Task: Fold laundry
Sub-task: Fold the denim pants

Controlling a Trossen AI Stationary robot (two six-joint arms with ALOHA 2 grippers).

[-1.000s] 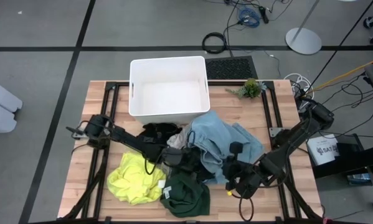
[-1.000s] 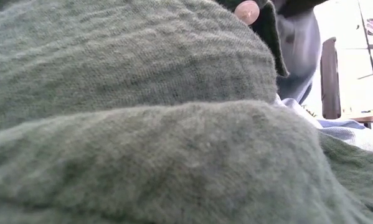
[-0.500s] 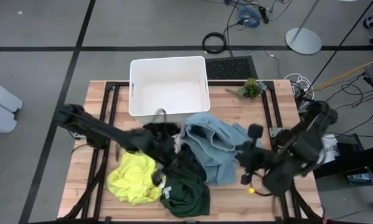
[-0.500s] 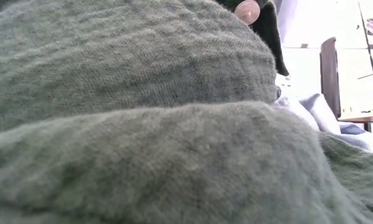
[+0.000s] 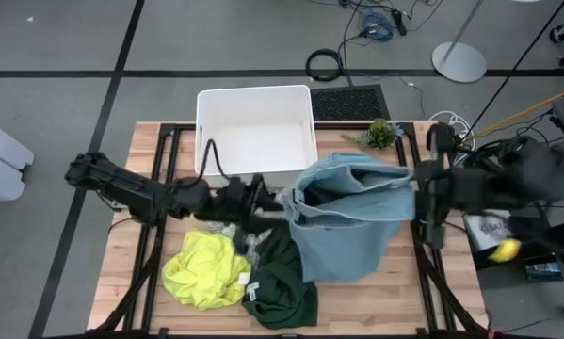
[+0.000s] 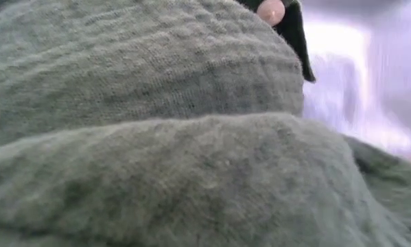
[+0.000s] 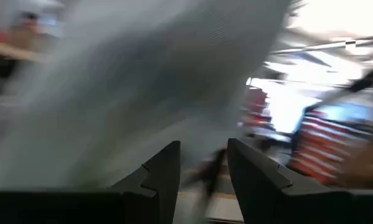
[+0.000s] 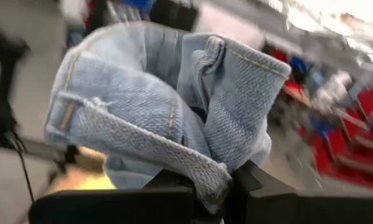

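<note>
I have the light blue denim garment [image 5: 343, 231] lifted and stretched between both arms over the middle of the table [image 5: 404, 292] — its lower part hangs down to the boards. My right claw [image 8: 226, 183] is clamped on a folded denim edge near the table's right edge. My left claw [image 5: 280, 209] sits at the garment's other end; I cannot tell whether it grips, though the left wrist view shows its fingers [image 7: 164, 177] standing apart. The bright yellow garment [image 5: 204, 271] and dark green garment [image 5: 283, 282] lie crumpled along the near edge. The black garment [image 5: 233, 202] lies beside the white bin [image 5: 256, 132] at the far edge.
</note>
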